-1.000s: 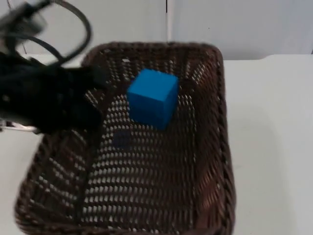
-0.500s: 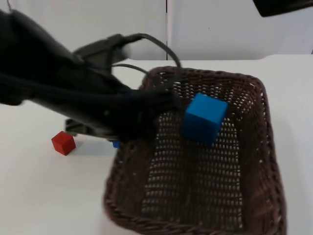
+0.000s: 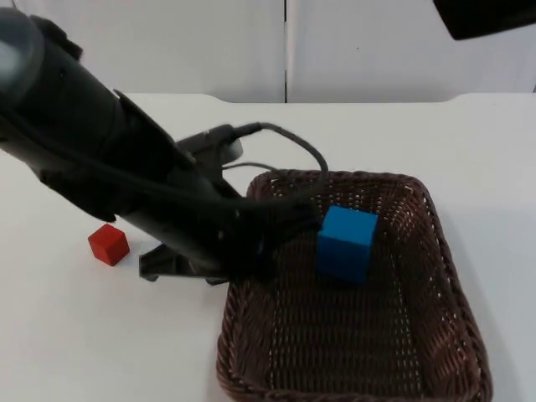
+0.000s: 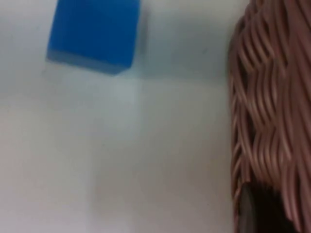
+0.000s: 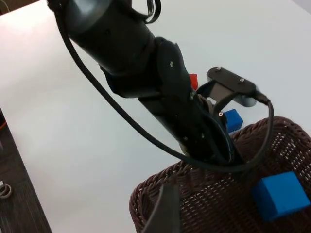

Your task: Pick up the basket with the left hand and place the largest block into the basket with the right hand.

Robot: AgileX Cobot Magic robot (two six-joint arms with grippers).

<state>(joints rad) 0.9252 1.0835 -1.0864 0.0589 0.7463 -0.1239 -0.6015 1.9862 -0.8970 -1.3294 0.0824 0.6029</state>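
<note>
The brown wicker basket [image 3: 435, 276] is at the table's right of centre, and its woven wall [image 4: 265, 111] rises close by in the left wrist view. A large blue block [image 3: 346, 243] lies inside it toward the far side, also seen as the blue block [image 5: 281, 194] from above. My left gripper [image 3: 289, 222] is shut on the basket's left rim. My right gripper [image 5: 167, 211] hangs high over the table, well apart from the basket, with the right arm [image 3: 486, 15] at the upper right corner.
A small red block [image 3: 109, 244] lies on the table left of the left arm. A small blue block [image 4: 92, 31] sits just outside the basket's left wall, under the left arm. The left arm [image 3: 126, 180] stretches across the table's left half.
The basket, held by the left gripper, has swung right and dropped lower toward the table, with the large blue block still inside. The right arm has come into the upper right corner.
</note>
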